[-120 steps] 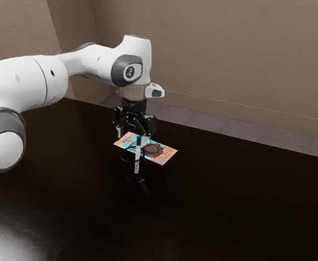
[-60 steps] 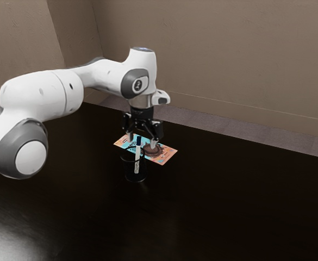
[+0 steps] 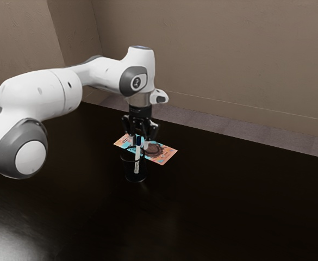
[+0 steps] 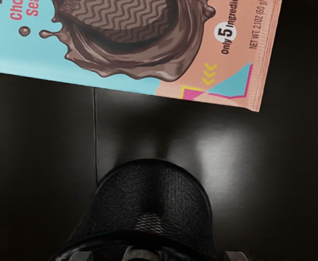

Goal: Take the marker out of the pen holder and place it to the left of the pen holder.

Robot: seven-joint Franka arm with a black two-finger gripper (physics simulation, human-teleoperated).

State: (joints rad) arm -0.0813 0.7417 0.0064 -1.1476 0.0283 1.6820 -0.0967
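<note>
The marker stands in the pen holder. The fingers are apart, straddling its upper end. Step in hand, as judged: grasp alignment. Next: centre, close on the marker, then lift vertically.

Black mesh pen holder near snack packet on dark table
</note>
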